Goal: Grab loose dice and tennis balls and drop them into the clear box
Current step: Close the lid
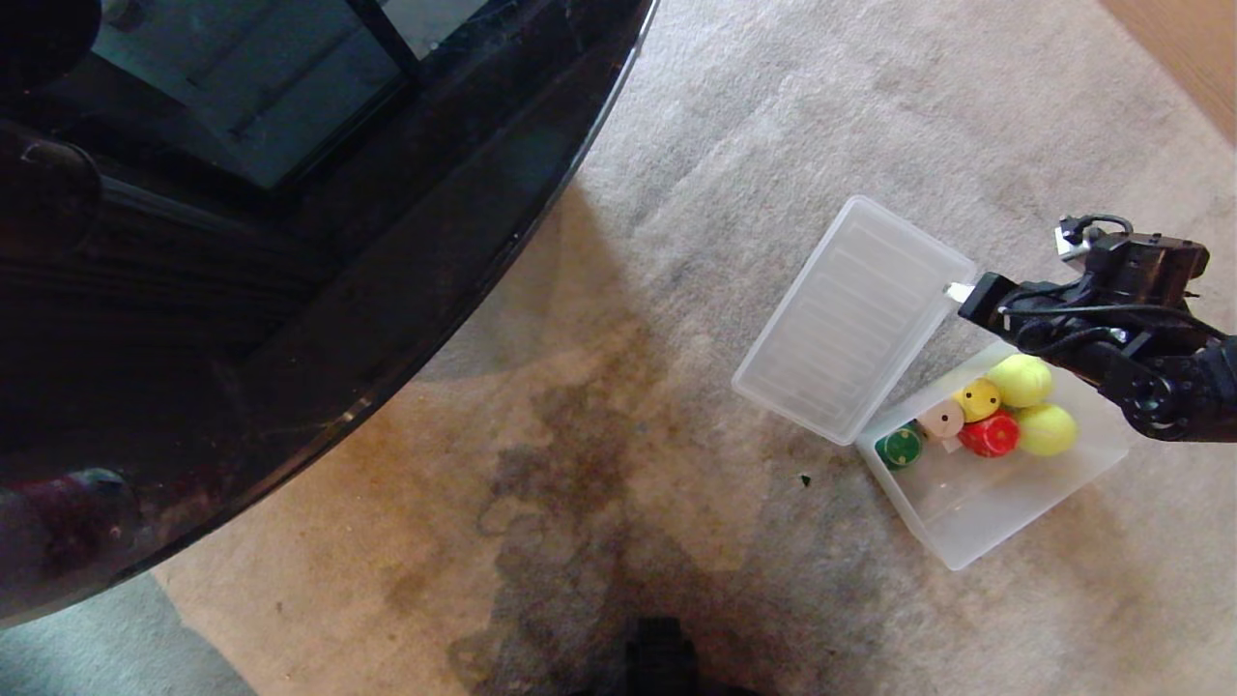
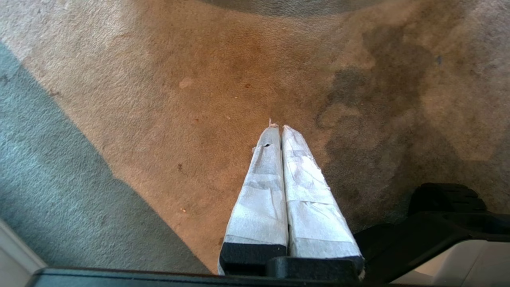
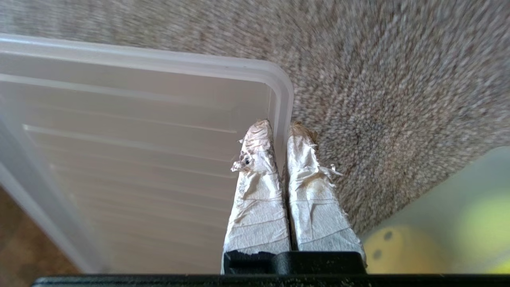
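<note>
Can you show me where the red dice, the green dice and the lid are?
red dice (image 1: 989,434), head view, its top face.
green dice (image 1: 900,446), head view, its pipped face.
lid (image 1: 850,319), head view, its ribbed middle.

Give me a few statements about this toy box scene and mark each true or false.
1. Both tennis balls lie in the box. True.
2. The green die lies on the carpet. False: it is in the box with the red die, the yellow die and the tan die.
3. The right gripper is at a corner of the lid. True.
4. The lid covers the box. False: it sits off to one side, leaving the box open.
5. The right jaws are wide open. False: they are shut.
</note>
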You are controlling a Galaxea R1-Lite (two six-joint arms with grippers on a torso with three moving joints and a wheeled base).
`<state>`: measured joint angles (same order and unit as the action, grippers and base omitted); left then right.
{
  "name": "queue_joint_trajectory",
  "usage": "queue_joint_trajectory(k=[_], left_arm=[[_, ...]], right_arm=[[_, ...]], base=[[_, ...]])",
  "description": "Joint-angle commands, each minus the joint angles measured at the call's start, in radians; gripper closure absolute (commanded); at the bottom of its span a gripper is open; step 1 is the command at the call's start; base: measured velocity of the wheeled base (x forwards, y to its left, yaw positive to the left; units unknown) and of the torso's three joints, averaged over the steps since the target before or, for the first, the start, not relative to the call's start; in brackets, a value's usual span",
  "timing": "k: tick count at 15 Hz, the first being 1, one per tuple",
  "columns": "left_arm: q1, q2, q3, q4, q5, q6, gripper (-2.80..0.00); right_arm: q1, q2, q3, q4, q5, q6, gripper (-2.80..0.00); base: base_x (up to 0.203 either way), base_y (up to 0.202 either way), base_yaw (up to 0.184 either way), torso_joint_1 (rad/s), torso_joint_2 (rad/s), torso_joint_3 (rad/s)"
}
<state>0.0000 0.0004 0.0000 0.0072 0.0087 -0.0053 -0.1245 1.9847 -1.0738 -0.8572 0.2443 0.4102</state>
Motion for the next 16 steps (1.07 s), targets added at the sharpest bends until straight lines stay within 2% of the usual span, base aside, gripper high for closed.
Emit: queue_joint_trajectory(k=[1, 4, 7, 8, 9, 12, 13, 16], left_arm=[[0.0, 0.0, 0.0, 0.0, 0.001, -0.001, 0.0], [0.0, 0.0, 0.0, 0.0, 0.001, -0.001, 0.0], [0.0, 0.0, 0.0, 0.0, 0.001, -0.001, 0.0], [0.0, 0.0, 0.0, 0.0, 0.001, -0.001, 0.0], [0.0, 0.0, 0.0, 0.0, 0.001, -0.001, 0.0], [0.0, 0.0, 0.0, 0.0, 0.001, -0.001, 0.0], [0.0, 0.0, 0.0, 0.0, 0.001, -0.001, 0.0], [0.0, 0.0, 0.0, 0.0, 0.001, -0.001, 0.0]], right_arm=[[0.0, -0.126, 0.063, -0.001, 0.002, 0.005, 0.0], [-0.001, -0.199, 0.123, 0.035, 0.003, 0.014, 0.0], [-0.007, -0.317, 0.203, 0.093, 0.001, 0.118, 0.0], [-0.007, -0.317, 0.203, 0.093, 0.001, 0.118, 0.0], [-0.013, -0.333, 0.222, 0.097, 0.001, 0.154, 0.0], [-0.054, -0.422, 0.328, 0.136, -0.002, 0.372, 0.0], [-0.07, -0.429, 0.354, 0.15, -0.002, 0.4, 0.0], [-0.084, -0.427, 0.407, 0.172, -0.001, 0.412, 0.0]], base=[[0.0, 0.0, 0.0, 0.0, 0.0, 0.0], [0.0, 0.0, 0.0, 0.0, 0.0, 0.0], [0.0, 0.0, 0.0, 0.0, 0.0, 0.0], [0.0, 0.0, 0.0, 0.0, 0.0, 0.0], [0.0, 0.0, 0.0, 0.0, 0.0, 0.0], [0.0, 0.0, 0.0, 0.0, 0.0, 0.0], [0.0, 0.0, 0.0, 0.0, 0.0, 0.0], [0.0, 0.0, 0.0, 0.0, 0.0, 0.0]])
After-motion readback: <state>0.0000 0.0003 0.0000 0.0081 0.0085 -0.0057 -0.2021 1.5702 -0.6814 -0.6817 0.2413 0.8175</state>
